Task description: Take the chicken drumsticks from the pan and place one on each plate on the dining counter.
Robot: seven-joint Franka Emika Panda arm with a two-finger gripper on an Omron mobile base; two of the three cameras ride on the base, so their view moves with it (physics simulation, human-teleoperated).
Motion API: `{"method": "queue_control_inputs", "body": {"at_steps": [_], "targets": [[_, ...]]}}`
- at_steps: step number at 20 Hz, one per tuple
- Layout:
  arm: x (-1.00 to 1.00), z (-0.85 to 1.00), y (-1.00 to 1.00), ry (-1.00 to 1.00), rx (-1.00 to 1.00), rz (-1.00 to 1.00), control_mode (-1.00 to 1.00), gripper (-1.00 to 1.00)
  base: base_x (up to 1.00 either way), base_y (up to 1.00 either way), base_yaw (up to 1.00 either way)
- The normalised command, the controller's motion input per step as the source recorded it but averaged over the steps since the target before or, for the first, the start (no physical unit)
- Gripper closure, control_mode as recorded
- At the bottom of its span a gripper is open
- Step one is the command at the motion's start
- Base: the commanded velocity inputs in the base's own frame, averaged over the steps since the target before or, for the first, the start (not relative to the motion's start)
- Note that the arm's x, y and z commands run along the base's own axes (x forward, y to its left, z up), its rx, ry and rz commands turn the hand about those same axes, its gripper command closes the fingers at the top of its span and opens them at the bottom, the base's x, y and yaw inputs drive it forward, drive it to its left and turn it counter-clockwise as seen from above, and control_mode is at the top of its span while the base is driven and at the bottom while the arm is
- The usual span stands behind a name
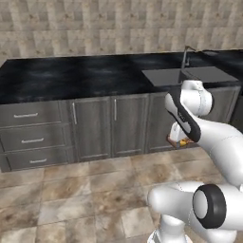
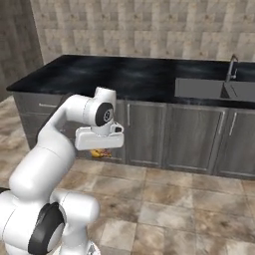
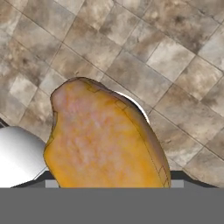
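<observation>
A golden-orange chicken drumstick (image 3: 103, 140) looms large in the hand view, held between the fingers of my gripper over the tiled floor. From the left base view the gripper (image 1: 180, 141) hangs below my bent arm with a bit of the orange drumstick (image 1: 183, 142) showing under the hand. In the right base view the same drumstick (image 2: 101, 153) peeks out beneath the white hand (image 2: 99, 139). The fingertips show on either side of the meat. The pan, the plates and the dining counter are out of view.
A black-topped wall counter (image 1: 71, 76) with grey cabinets (image 1: 92, 126) runs ahead, with a grey sink (image 1: 190, 76) and a tap (image 2: 230, 67) at its right. Brown stone tiles (image 2: 189, 209) cover the floor between me and the cabinets.
</observation>
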Motion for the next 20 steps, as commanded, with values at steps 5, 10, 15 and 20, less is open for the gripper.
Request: {"method": "queue_control_inputs", "body": {"at_steps": [5, 10, 15, 20], "targets": [[0.00, 0.00, 0.00, 0.00, 0.00, 0.00, 1.00, 1.00, 0.30, 0.95, -0.02], [0.00, 0.00, 0.00, 0.00, 0.00, 0.00, 1.00, 1.00, 0.37, 1.00, -0.09], [0.00, 0.00, 0.00, 0.00, 0.00, 0.00, 1.00, 1.00, 0.37, 1.00, -0.06], [0.00, 0.00, 0.00, 0.00, 0.00, 0.00, 1.00, 1.00, 0.41, 1.00, -0.03]]}}
